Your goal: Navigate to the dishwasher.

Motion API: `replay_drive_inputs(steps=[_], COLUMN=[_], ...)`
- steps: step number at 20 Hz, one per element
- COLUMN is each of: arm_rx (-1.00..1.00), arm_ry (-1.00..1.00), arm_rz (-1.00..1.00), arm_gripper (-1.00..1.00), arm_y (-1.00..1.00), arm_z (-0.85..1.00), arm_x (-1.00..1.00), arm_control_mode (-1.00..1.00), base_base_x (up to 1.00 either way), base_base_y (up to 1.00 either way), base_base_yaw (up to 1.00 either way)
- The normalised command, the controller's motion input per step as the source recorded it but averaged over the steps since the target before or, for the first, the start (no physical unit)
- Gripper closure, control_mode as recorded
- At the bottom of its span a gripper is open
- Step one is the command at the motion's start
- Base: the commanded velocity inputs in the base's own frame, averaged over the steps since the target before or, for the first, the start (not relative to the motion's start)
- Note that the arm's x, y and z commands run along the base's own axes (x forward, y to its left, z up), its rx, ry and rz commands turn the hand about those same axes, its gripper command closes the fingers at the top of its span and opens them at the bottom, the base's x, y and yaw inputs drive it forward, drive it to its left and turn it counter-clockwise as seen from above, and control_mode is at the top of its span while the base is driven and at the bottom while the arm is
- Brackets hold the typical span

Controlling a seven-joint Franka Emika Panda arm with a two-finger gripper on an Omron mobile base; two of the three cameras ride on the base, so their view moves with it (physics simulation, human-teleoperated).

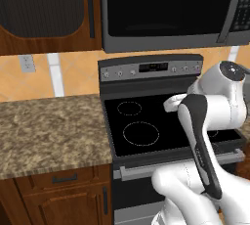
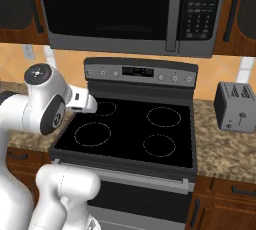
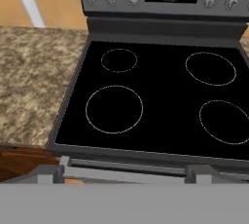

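The dishwasher is out of view: no flat grey panel with a bar handle shows anywhere. My arm folds up in front of a black-glass stove (image 1: 141,126), seen too as the stove (image 2: 130,129) from the right. The white hand (image 1: 173,103) hangs over the stove's cooktop, and the hand (image 2: 82,101) also shows from the right. Its fingers show wide apart in the hand view, so the gripper is open. In the hand view the stove (image 3: 155,101) lies straight ahead with its knob panel at the top.
A dark microwave (image 2: 120,9) hangs above the stove. A granite counter (image 1: 49,131) runs to the left over brown wooden cabinets (image 1: 58,194). To the right stands a grey toaster (image 2: 235,106) on more counter (image 2: 225,154). Upper wooden cabinets (image 1: 44,9) flank the microwave.
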Motion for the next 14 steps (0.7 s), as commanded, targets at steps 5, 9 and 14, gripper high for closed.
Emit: replay_drive_inputs(steps=[5,9,14], arm_rx=[0.0,0.0,0.0], arm_ry=[0.0,0.0,0.0], arm_rz=[0.0,0.0,0.0], arm_gripper=[-1.0,-1.0,-1.0], arm_y=[0.0,0.0,0.0], arm_z=[0.0,0.0,0.0], arm_x=[0.0,0.0,0.0], arm_control_mode=[1.0,1.0,1.0], base_base_x=[-0.7,-0.35,0.0], base_base_y=[-0.79,-0.57,0.01], base_base_yaw=[-0.09,-0.48,-0.97])
